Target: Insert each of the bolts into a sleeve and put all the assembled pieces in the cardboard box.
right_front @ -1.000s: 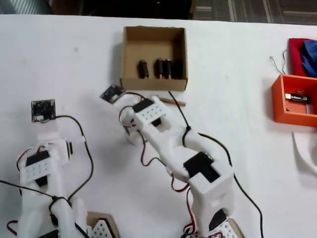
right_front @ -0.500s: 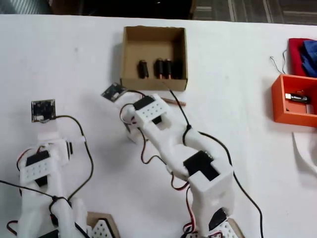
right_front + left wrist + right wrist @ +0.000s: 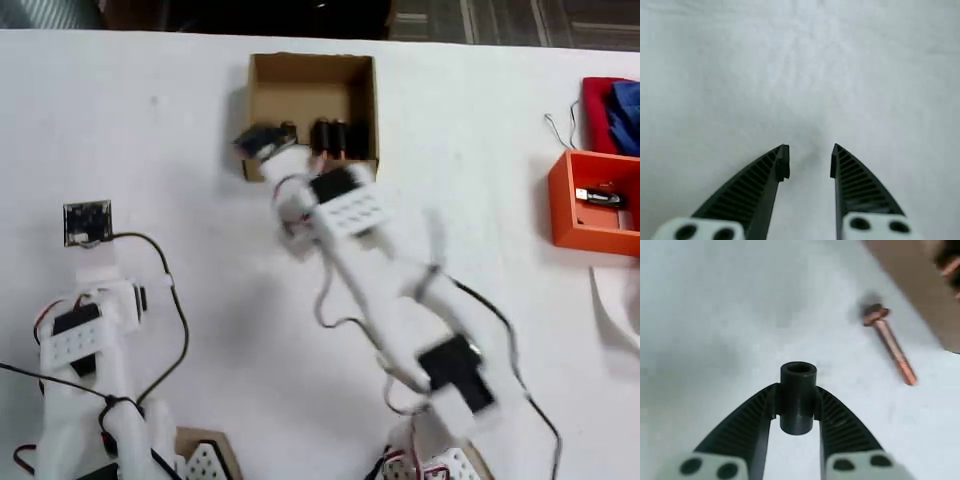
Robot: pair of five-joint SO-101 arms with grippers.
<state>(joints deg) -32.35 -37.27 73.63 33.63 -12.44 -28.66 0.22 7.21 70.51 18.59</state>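
Observation:
My right gripper (image 3: 796,392) is shut on a black sleeve (image 3: 798,374), held upright above the white table with its hole facing up. A copper bolt (image 3: 889,344) lies flat on the table beyond it, close to a wall of the cardboard box (image 3: 920,287). From above, the right arm (image 3: 345,215) stretches to the front left corner of the cardboard box (image 3: 262,70), which holds assembled pieces (image 3: 335,135). My left gripper (image 3: 809,162) hangs open over bare table with nothing between its fingers. The left arm (image 3: 80,340) sits at the near left.
An orange tray (image 3: 585,230) with a small black item stands at the right edge, and a red cloth (image 3: 600,105) lies behind it. Cables trail from both arms. White table (image 3: 150,120) lies left of the box.
The right arm has swung away from me and to the right, so its wrist now hangs over the box's front left corner. The left arm has kept still.

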